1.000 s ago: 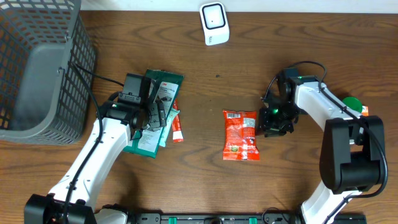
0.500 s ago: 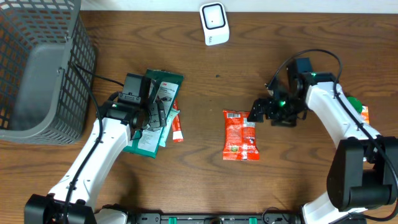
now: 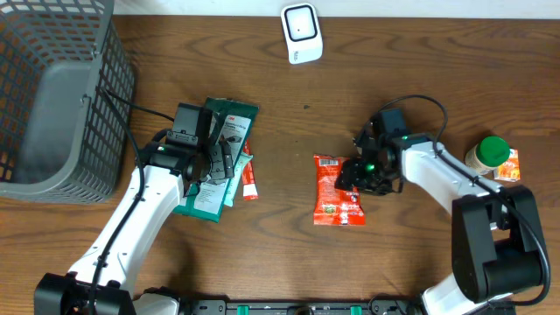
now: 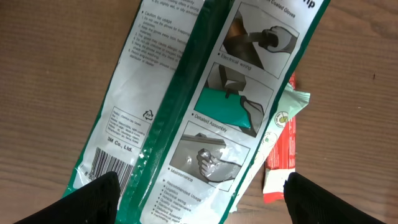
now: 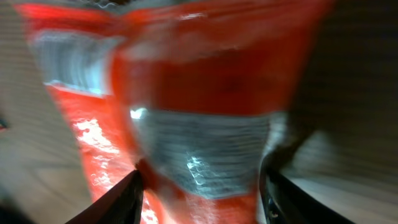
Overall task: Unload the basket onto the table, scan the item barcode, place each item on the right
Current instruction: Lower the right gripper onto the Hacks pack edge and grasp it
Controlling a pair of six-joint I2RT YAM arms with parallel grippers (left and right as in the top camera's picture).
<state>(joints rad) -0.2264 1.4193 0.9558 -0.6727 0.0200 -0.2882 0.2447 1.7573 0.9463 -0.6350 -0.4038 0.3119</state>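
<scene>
**Right gripper at the red packet's edge, left gripper wide over the green packets**

The right gripper (image 3: 353,172) sits at the right edge of the red snack packet (image 3: 339,190), which lies flat on the wooden table (image 3: 411,79). In the right wrist view the packet is blurred and fills the space between and beyond the two fingers (image 5: 127,198), with a pale printed panel across its middle. The fingers stand partly apart with the packet's edge between them, but it cannot be told whether they press on it. A white label strip (image 3: 330,162) shows at the packet's far end, just left of this gripper. The white scanner (image 3: 300,33) stands well apart from it, toward the far edge of the table and to its left. A bottle with a green cap (image 3: 490,150) stands off to the gripper's right, beside the arm.

The left gripper (image 4: 202,183) hangs with its fingers spread wide, holding nothing, above overlapping green-and-white packets (image 4: 186,112). A barcode (image 4: 112,165) shows on the packet close to the finger at the lower left of the wrist view. A small red sachet (image 4: 280,168) lies partly under the packets near the other finger. The grey mesh basket (image 3: 52,96) stands well apart, to this gripper's left.
</scene>
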